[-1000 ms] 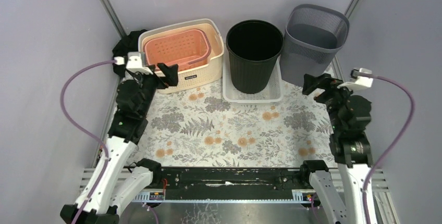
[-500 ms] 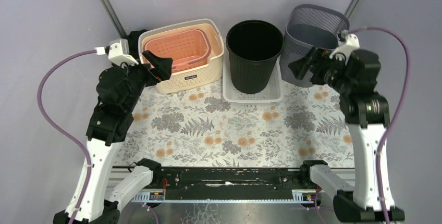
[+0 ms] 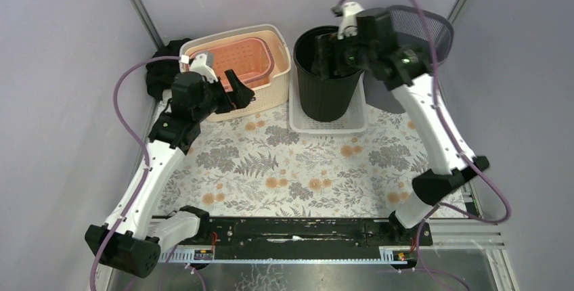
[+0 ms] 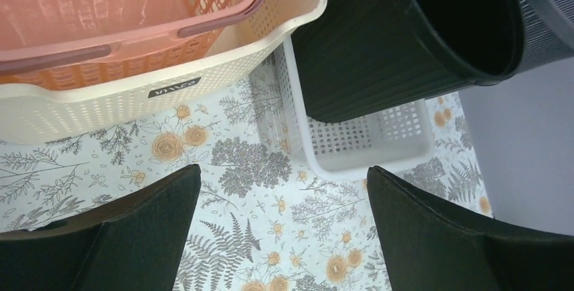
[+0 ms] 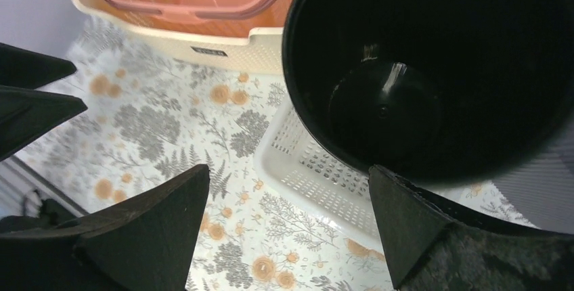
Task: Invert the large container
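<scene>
Two arms stretched forward, right fingers (image 5: 149,230) spread above black bin (image 3: 329,98) — left fingers (image 4: 149,230) spread near cream basket (image 3: 260,99)

Top view: the right arm (image 3: 423,101) hides the right part of the rim of the black bin (image 3: 328,98) and much of the grey mesh bin (image 3: 436,30), and the white tray (image 3: 298,123) shows only its border beneath the black bin. Left wrist view: the pink basket (image 4: 101,7) and cream basket (image 4: 135,95) are cut by the top edge, and the left gripper (image 4: 284,169) fingers by the bottom edge. Right wrist view: the black bin is cropped top and right, the grey mesh bin is a blurred strip, and whether the right gripper (image 5: 288,172) touches the rim cannot be told.
</scene>
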Robot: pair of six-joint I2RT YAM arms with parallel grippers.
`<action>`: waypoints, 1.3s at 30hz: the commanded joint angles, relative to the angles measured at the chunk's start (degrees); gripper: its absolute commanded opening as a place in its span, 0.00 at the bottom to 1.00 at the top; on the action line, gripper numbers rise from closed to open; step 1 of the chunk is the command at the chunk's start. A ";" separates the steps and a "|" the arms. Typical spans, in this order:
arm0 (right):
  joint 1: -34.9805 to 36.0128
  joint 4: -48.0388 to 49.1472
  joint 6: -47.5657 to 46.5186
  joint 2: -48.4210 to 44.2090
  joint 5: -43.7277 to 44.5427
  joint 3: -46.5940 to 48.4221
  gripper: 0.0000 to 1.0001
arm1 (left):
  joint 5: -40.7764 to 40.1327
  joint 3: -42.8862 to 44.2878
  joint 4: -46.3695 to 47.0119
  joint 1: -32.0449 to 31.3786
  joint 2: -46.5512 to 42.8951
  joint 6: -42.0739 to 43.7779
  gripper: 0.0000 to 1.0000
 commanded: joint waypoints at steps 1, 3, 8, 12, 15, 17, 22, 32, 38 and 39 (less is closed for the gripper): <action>7.13 -5.84 -6.11 9.57 13.32 8.02 0.93 | 0.59 -2.54 7.01 -0.79 1.75 1.97 1.00; 8.70 -6.00 -6.74 12.99 17.02 9.45 0.93 | -2.73 -2.50 5.40 -2.83 2.80 2.70 1.00; 10.28 -5.41 -8.52 20.02 21.81 12.31 0.92 | -9.35 -4.93 1.88 -8.67 -1.38 -0.33 1.00; 10.61 -7.07 -9.32 24.72 25.01 15.49 0.86 | -11.32 -9.73 2.77 -12.11 -6.97 -4.52 1.00; 10.61 -7.07 -9.54 25.40 25.52 14.98 0.68 | -12.64 -11.48 1.66 -13.04 -9.40 -4.88 1.00; 10.61 -6.76 -9.36 25.41 25.72 14.48 0.41 | -13.26 -11.68 0.73 -13.29 -10.29 -4.88 1.00; 10.60 -6.83 -9.51 26.08 25.56 16.72 0.01 | -13.85 -11.38 -0.80 -13.49 -11.61 -4.34 1.00; 10.61 -7.17 -6.47 21.45 26.62 27.96 0.00 | -13.19 -10.08 -1.92 -13.50 -11.87 -4.62 1.00; 10.61 -2.82 -0.14 6.49 21.79 20.23 0.00 | -14.16 -7.32 -4.35 -13.49 -13.34 -4.28 1.00; 10.61 -1.98 1.42 3.24 20.07 17.59 0.00 | -14.39 -6.81 -4.87 -13.47 -13.56 -4.21 1.00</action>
